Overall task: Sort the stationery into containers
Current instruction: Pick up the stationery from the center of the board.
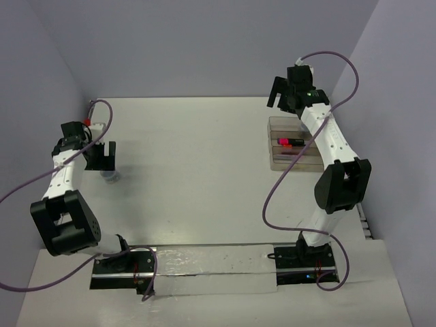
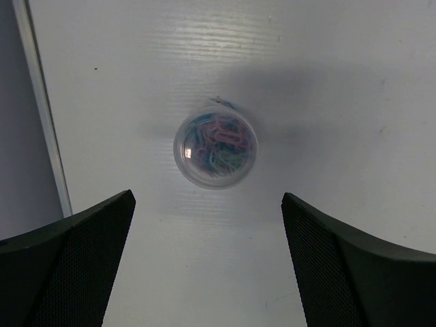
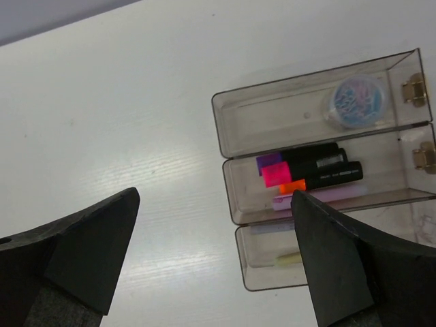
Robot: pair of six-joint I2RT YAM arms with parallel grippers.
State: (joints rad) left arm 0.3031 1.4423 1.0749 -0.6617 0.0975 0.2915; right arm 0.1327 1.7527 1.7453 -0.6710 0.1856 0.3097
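Observation:
A small round clear tub of coloured paper clips (image 2: 215,150) stands on the white table, just ahead of my left gripper (image 2: 208,272), which is open and empty above it; the top view shows the tub (image 1: 111,177) under that gripper (image 1: 102,160). The clear three-compartment tray (image 3: 272,116) lies at the far right (image 1: 286,162). One outer compartment holds a second round tub (image 3: 359,102). The middle one holds black highlighters (image 3: 320,167) with purple, pink and orange caps, and a lilac marker (image 3: 327,196). The third holds a pale stick (image 3: 289,258). My right gripper (image 3: 214,259) is open and empty, raised over the tray's far end (image 1: 283,95).
The left wall's base strip (image 2: 41,109) runs close to the left of the tub. Purple cables (image 1: 272,184) loop off both arms. A shiny strip (image 1: 204,262) lies between the arm bases at the near edge.

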